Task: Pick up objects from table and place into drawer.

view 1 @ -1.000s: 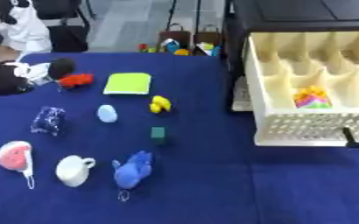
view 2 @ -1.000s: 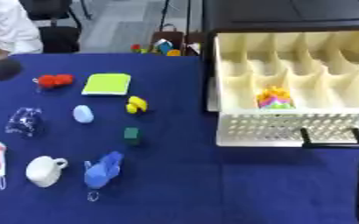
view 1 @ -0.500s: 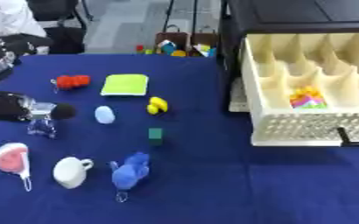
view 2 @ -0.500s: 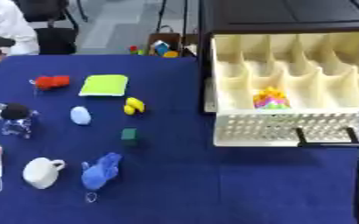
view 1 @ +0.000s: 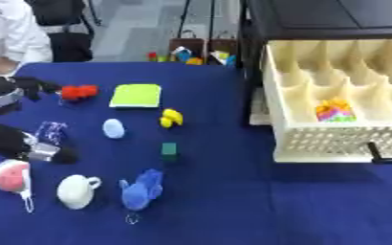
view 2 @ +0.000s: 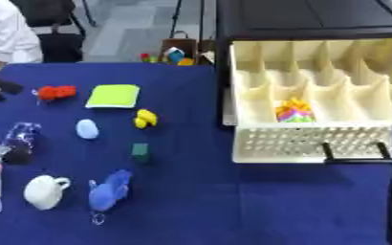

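One hand at work: the left hand [view 1: 32,149] comes in from the left edge, its dark tip held well above the blue table [view 1: 233,201] just near of the clear crinkled packet [view 1: 50,131]; its fingers are spread wide, and it seems to hold nothing.
Right hand: only a dark sliver at the right edge of the right eye view, too little to judge.
Step in hand: a reach toward the left cluster, by my reading; no pick is made yet.
Likely target: the packet, or the pink-and-white round thing [view 1: 10,176] just near of the hand; which one cannot be told.
Other loose things: a white cup [view 1: 75,191] and a blue plush [view 1: 142,189] at the near side, a pale blue egg shape [view 1: 113,128], a dark green block [view 1: 169,150], a small yellow thing [view 1: 172,117], a lime-green pad [view 1: 136,95] and a red thing [view 1: 80,92] farther off.
Drawer: the cream drawer [view 2: 304,143] stands pulled open at the right, well apart from the hand, with one multicoloured item [view 2: 292,111] in a middle compartment.
Next move calls for: closing round one item, lifting clear of its neighbours, then a long carry right across the table to a free compartment.
Progress: early, most things lie on the table.
Writing and brands: none readable anywhere.
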Robot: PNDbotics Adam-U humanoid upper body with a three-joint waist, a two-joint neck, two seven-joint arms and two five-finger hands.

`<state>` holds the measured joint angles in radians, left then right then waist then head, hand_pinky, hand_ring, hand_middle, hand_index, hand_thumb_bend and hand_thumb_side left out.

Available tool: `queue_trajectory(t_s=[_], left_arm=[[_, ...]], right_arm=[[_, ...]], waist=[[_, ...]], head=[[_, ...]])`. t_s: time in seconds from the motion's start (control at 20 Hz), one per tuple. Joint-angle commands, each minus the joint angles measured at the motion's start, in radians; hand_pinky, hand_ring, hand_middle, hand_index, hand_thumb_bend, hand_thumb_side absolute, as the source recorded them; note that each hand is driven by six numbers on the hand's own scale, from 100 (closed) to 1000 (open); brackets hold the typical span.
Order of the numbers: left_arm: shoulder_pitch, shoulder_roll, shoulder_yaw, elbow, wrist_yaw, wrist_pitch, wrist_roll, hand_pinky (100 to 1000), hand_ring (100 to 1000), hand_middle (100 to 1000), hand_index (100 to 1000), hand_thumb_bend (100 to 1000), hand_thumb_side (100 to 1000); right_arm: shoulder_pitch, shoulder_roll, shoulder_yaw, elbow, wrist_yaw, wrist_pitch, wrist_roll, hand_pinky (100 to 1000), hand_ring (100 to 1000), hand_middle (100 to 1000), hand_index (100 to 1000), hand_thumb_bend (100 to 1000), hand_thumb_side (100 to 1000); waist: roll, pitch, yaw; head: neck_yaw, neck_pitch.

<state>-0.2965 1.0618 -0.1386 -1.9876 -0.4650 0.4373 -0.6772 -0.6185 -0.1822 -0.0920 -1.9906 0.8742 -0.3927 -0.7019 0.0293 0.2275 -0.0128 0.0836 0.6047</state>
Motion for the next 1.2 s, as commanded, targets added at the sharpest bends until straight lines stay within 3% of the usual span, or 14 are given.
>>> queue_trajectory(t_s=[0.05, 0.35, 0.6, 1.2], left_arm=[[-0.009, 0.047, -0.013, -0.012, -0.019, 0.018, -0.052, 740, 850, 873, 1000, 892, 654], [0.024, 0.054, -0.059, -0.012, -0.015, 0.072, -0.081, 657, 779, 809, 977, 815, 599], [0.034, 0.057, -0.082, -0.012, -0.018, 0.113, -0.116, 653, 771, 785, 974, 719, 554], [0.037, 0.060, -0.116, -0.012, -0.062, 0.149, -0.203, 640, 746, 765, 945, 621, 532]], right_arm=[[-0.012, -0.020, 0.003, -0.009, -0.008, -0.001, -0.003, 626, 669, 690, 778, 100, 1000], [-0.015, -0.019, 0.003, -0.009, -0.009, 0.000, -0.005, 626, 669, 689, 778, 100, 1000], [-0.017, -0.018, 0.003, -0.009, -0.010, 0.000, -0.006, 626, 669, 688, 778, 100, 1000], [-0.016, -0.016, 0.003, -0.009, -0.012, 0.001, -0.012, 627, 669, 687, 777, 100, 1000]], waist=[[0.001, -0.015, -0.001], [-0.001, -0.007, -0.006], [-0.003, -0.001, -0.010], [0.001, 0.006, -0.014]], head=[[0.000, -0.011], [0.001, -0.021], [0.007, -0.027], [0.012, -0.034]])
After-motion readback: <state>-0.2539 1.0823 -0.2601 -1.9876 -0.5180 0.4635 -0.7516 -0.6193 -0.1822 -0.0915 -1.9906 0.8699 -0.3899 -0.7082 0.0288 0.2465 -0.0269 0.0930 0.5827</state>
